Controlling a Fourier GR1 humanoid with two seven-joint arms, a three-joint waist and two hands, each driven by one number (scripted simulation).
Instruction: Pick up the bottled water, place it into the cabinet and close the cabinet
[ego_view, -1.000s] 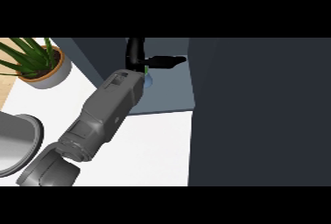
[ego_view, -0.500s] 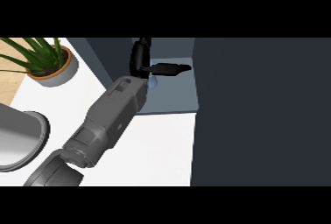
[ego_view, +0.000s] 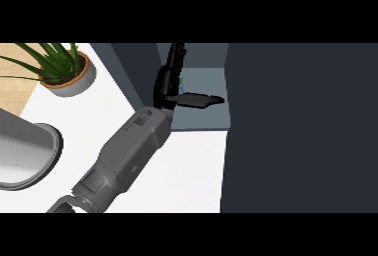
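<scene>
My left hand (ego_view: 168, 82) reaches from the lower left into the open cabinet (ego_view: 208, 118), a grey-floored recess above the white counter. Its fingers point straight away from me and its thumb (ego_view: 198, 100) sticks out to the right, so the hand is open. Only a small green and pale sliver of the bottled water (ego_view: 181, 80) shows beside the fingers; the hand hides the rest. I cannot tell whether the hand touches it. The right hand is out of view.
A large dark panel (ego_view: 303, 125), part of the cabinet, fills the right side. A potted plant (ego_view: 65, 72) stands at the back left. The rim of a grey metal pot (ego_view: 26, 160) shows at the left edge. White counter (ego_view: 188, 170) lies beside the forearm.
The scene has slid rightward in the view. The hand now sits lower in the cabinet opening, its thumb nearer the shelf's front edge, still spread.
</scene>
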